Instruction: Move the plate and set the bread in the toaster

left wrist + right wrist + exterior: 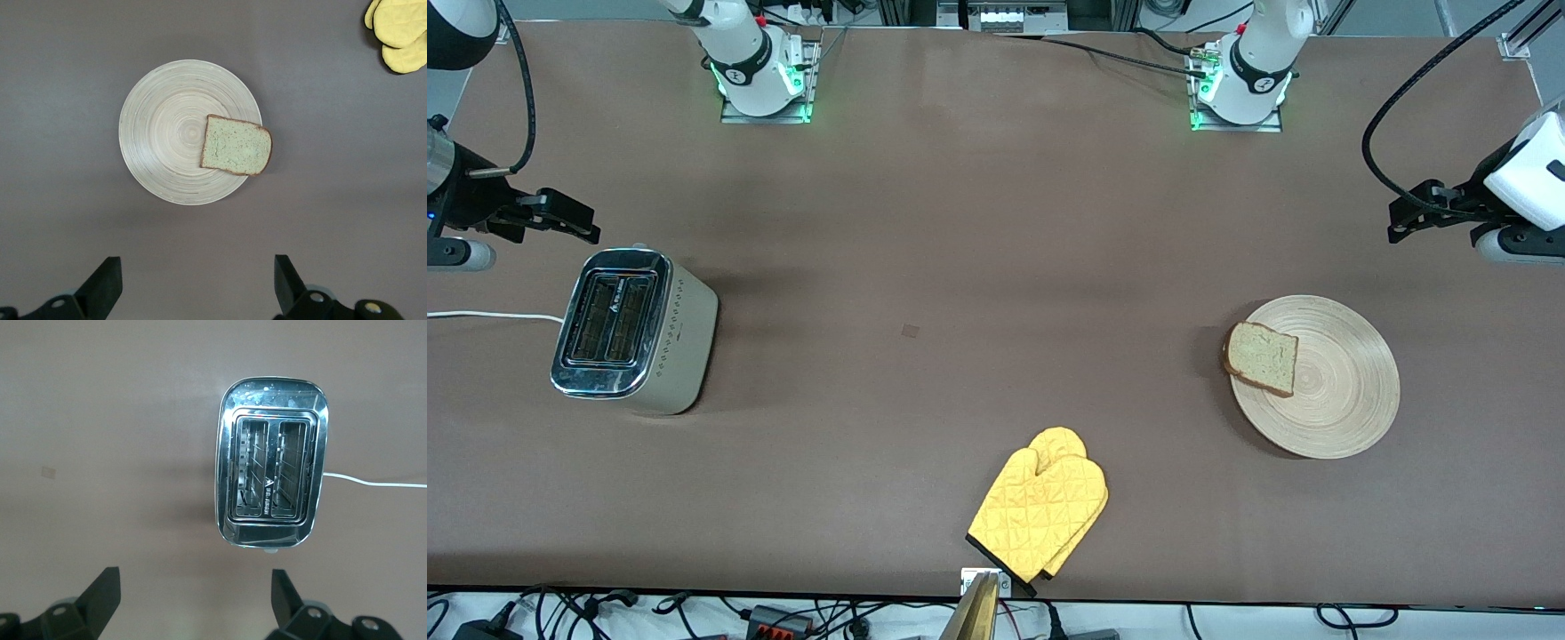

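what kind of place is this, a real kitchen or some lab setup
Most likely a robot lab staged as a kitchen. Two arm bases are bolted to a bare brown table, with loose cables along its edges. The only kitchen items are a toaster, a plate with bread, and two yellow oven mitts.

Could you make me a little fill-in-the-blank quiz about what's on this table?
1. The bread lies on the ____, overhanging its rim.
2. Both slots of the toaster are ____.
3. The mitts are coloured ____.
4. The left gripper is ____, high over the table with nothing in it.

Missing words: plate; empty; yellow; open
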